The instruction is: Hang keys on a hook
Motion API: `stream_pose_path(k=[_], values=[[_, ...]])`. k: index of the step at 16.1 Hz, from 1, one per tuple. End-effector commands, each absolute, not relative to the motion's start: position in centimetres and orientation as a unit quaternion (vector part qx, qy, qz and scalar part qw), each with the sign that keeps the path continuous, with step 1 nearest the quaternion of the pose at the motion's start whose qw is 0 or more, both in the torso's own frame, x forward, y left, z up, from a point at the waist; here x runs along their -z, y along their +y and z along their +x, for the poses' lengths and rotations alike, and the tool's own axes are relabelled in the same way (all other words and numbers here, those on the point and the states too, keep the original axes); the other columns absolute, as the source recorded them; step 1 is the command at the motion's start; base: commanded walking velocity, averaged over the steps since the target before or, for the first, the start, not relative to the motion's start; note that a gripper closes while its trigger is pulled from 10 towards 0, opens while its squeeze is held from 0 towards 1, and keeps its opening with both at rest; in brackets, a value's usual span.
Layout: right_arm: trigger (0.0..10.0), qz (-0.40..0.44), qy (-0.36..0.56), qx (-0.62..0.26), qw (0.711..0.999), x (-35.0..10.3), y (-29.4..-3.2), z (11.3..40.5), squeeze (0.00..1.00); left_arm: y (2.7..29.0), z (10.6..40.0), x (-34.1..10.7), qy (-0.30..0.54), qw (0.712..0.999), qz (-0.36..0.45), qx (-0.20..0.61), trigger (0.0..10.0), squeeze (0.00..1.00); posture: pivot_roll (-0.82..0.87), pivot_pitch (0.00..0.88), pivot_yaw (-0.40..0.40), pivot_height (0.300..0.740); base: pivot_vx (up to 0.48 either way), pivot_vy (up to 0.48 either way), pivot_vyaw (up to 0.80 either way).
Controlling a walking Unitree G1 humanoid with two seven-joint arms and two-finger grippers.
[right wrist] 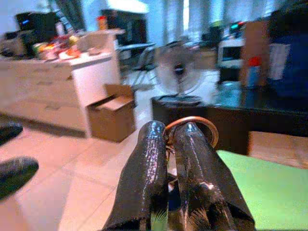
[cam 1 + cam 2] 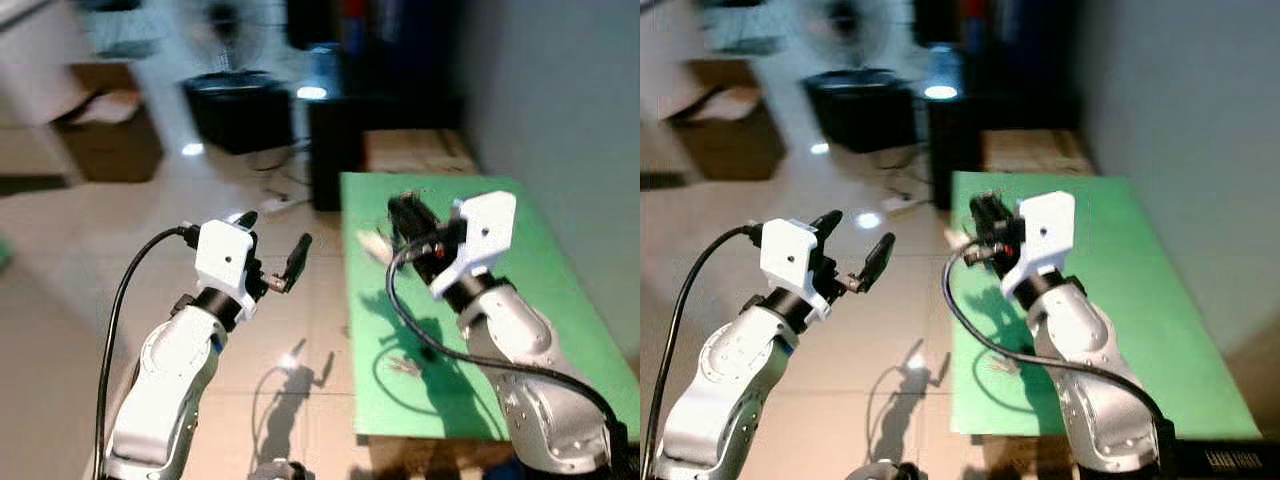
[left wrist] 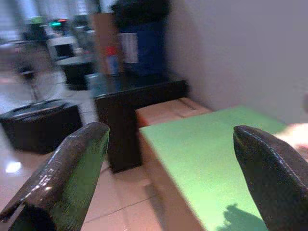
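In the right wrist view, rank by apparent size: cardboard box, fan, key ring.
1. Cardboard box and fan: look alike, so unranked.
2. Key ring, pinched in the right gripper; smallest although nearest the camera.

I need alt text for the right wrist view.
Two long black fingers of the right gripper are shut on a round copper-coloured key ring, above a green table top; a blurred room with a standing fan lies beyond.

2 pincers, 1 key ring, seemingly

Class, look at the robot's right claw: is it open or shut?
Shut. The right claw has its two black fingers pressed together on a key ring.
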State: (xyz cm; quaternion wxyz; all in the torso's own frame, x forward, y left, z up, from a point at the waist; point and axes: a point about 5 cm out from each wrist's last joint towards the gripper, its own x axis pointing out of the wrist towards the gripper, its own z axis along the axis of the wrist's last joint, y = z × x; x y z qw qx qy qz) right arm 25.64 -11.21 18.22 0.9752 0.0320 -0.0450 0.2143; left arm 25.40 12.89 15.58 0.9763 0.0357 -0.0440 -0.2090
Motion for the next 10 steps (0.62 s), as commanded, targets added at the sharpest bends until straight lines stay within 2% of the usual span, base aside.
stream_pose_path(k=[1, 6, 10], values=[[10.0, 0.036, -0.038, -0.217, 0.975, -18.0, -10.9, 25.6, 0.00, 13.2, 25.7, -15.7, -0.037, 0.979, 0.050, 0.192, 10.0, 0.00, -0.06, 0.000, 0.053, 0.740, 0.000, 0.000, 0.80], [10.0, 0.052, -0.011, -0.179, 0.982, -16.8, -11.7, 25.8, 0.00, 13.1, 25.6, -15.0, -0.034, 0.980, 0.060, 0.185, 10.0, 0.00, -0.07, 0.000, 0.066, 0.740, 0.000, 0.000, 0.80], [10.0, 0.042, -0.007, -0.177, 0.983, -16.7, -12.2, 26.4, 0.00, 12.8, 25.2, -14.5, -0.032, 0.981, 0.087, 0.173, 10.0, 0.00, -0.05, 0.000, 0.034, 0.740, 0.000, 0.000, 0.80]])
